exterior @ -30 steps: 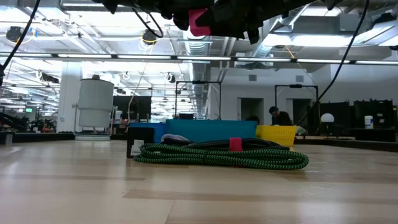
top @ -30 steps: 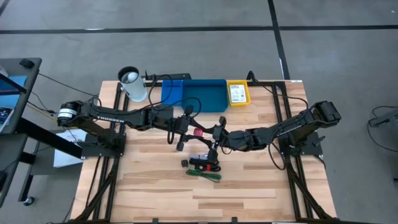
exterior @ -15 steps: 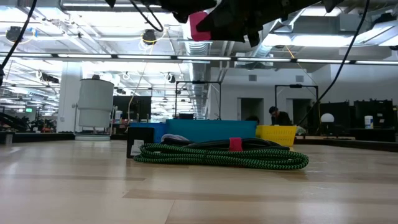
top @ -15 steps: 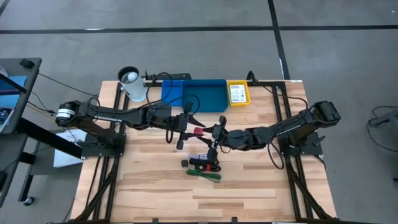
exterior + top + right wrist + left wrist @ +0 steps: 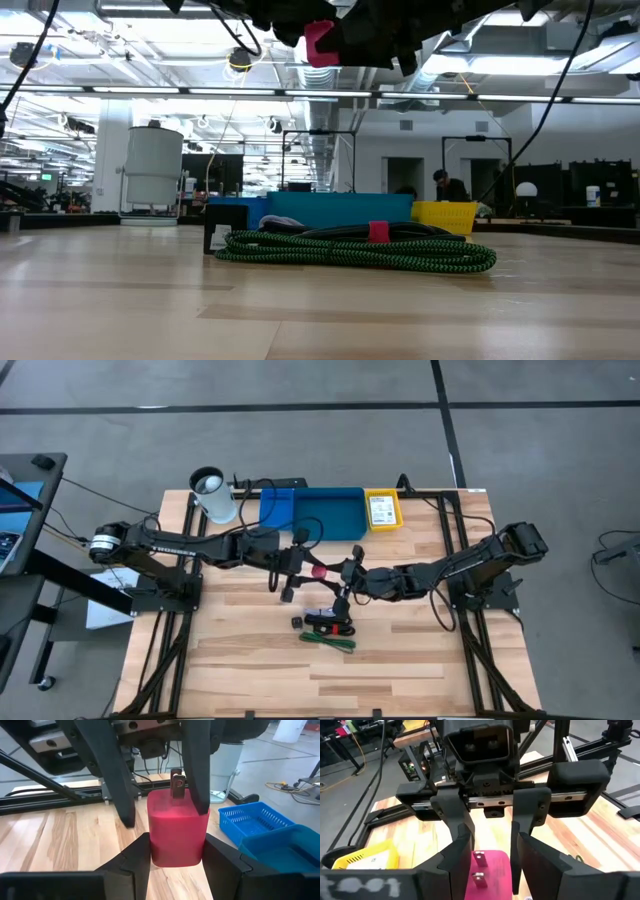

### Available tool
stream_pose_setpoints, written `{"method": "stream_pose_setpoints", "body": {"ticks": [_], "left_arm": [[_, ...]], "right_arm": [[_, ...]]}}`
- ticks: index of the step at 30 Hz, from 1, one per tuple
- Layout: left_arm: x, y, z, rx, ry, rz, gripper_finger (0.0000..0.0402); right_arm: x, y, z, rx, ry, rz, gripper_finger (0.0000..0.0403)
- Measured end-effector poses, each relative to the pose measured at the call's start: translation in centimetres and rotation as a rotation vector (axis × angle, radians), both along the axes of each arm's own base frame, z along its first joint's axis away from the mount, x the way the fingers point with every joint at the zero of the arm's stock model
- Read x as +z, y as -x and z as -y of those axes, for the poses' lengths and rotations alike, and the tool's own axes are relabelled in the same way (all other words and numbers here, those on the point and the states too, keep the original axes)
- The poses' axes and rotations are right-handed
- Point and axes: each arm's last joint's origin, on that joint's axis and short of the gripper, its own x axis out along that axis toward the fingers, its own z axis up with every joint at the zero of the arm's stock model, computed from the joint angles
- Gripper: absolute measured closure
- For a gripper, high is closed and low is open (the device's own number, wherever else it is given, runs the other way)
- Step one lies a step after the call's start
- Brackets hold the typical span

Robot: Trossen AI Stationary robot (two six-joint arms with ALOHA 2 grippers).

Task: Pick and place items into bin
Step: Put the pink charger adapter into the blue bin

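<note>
A pink-red cube (image 5: 318,572) with two metal prongs (image 5: 176,782) hangs high above the middle of the table, between my two grippers. My left gripper (image 5: 305,568) reaches it from the table's left, and my right gripper (image 5: 336,574) from the right. Only my right gripper is shut on it. In the low view the cube (image 5: 320,42) shows near the top edge, far above the tabletop. Below it on the table lie a black cable bundle with a red tie, a green cable bundle and a small black block (image 5: 297,622). A white card with green print (image 5: 382,510) lies in a yellow tray. My left gripper has the cube's prong end (image 5: 470,872) between its two fingers, one on each side. The fingers come nearly level from the table's left. The cube is clear of the table. My right gripper pinches the cube's two opposite sides (image 5: 154,845) between its two fingers, at the end away from the prongs. The fingers come nearly level from the table's right. The prongs point away from it, toward the left gripper.
A blue bin (image 5: 335,520) stands at the table's far edge, with a small blue basket (image 5: 277,505) to its left. The yellow tray (image 5: 397,520) is to the bin's right. A white cylindrical cup (image 5: 212,495) stands at the far left corner. The near half is bare wood (image 5: 330,680).
</note>
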Motion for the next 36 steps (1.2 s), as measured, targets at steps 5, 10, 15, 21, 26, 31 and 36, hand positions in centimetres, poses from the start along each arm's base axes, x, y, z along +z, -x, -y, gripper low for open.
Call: {"method": "stream_pose_setpoints", "body": {"ticks": [5, 10, 15, 21, 26, 31, 36], "left_arm": [[1.0, 0.6, 0.0, 0.0, -0.001, 0.041, 0.0251], [1.4, 1.0, 0.0, 0.002, -0.001, 0.041, 0.0251], [0.9, 1.0, 0.0, -0.001, -0.01, 0.003, 0.0251], [0.9, 1.0, -0.3, 0.008, -0.015, -0.001, 0.0251], [0.9, 1.0, -0.8, 0.013, -0.011, 0.0, 0.0251], [0.9, 1.0, -1.0, 0.014, -0.009, 0.001, 0.0251], [0.9, 1.0, -0.9, -0.002, -0.005, 0.001, 0.0268]], "right_arm": [[0.0, 0.0, 0.0, -0.001, -0.003, -0.002, 0.0263], [0.0, 0.0, 0.0, -0.001, -0.004, -0.003, 0.0261], [0.0, 0.0, 0.0, -0.002, -0.004, -0.003, 0.0263], [0.0, 0.0, 0.1, -0.004, -0.006, -0.001, 0.0261], [0.0, 0.0, 0.1, -0.004, -0.006, 0.0, 0.0263], [0.0, 0.0, 0.2, -0.006, -0.008, 0.0, 0.0261], [0.0, 0.0, 0.2, -0.006, -0.008, 0.0, 0.0263]]}}
